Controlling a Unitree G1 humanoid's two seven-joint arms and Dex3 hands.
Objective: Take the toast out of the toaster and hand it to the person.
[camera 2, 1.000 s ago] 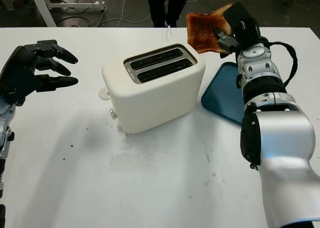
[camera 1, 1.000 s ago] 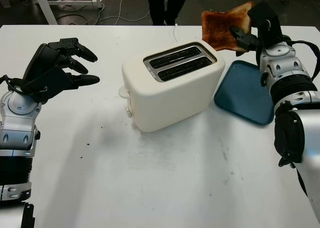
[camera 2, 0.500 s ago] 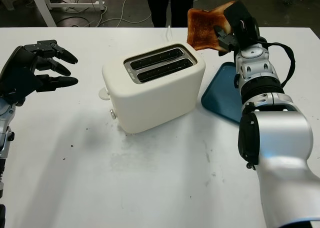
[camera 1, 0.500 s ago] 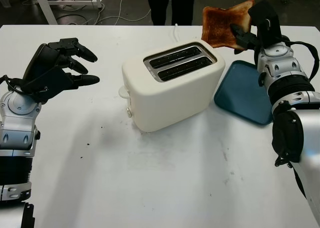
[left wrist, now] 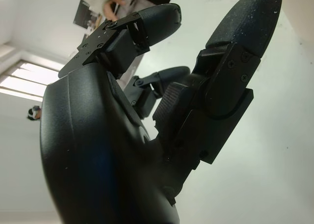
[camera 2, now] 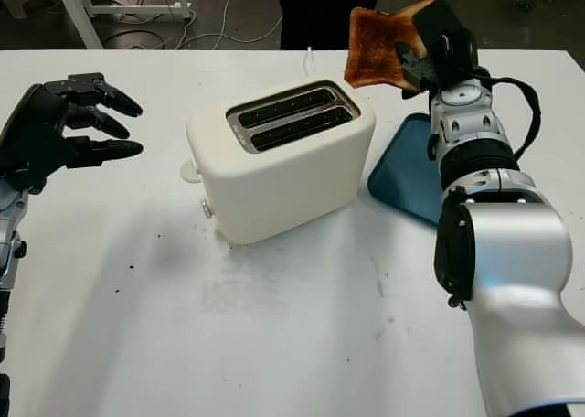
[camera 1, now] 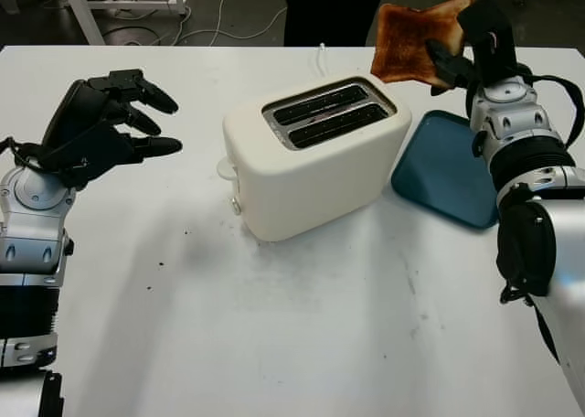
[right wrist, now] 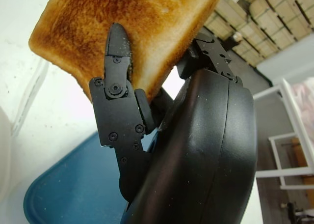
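Note:
My right hand (camera 1: 457, 47) is shut on a browned slice of toast (camera 1: 409, 40), holding it in the air behind and right of the toaster, near the table's far edge. The wrist view shows black fingers (right wrist: 117, 62) pinching the toast (right wrist: 122, 27) by one edge. The cream two-slot toaster (camera 1: 311, 152) stands mid-table with both slots dark. A person in dark clothes (camera 1: 334, 5) stands just beyond the far edge, close to the toast. My left hand (camera 1: 105, 124) is open, raised over the table's left side.
A blue tray (camera 1: 448, 165) lies flat to the right of the toaster, under my right forearm. Dark crumbs (camera 1: 187, 234) dot the white table (camera 1: 302, 344) in front of the toaster. Cables and a desk leg (camera 1: 82, 5) lie on the floor behind.
My right hand has lifted the toast a little higher and farther back toward the person. The person has stepped closer to the table. The left hand has not moved.

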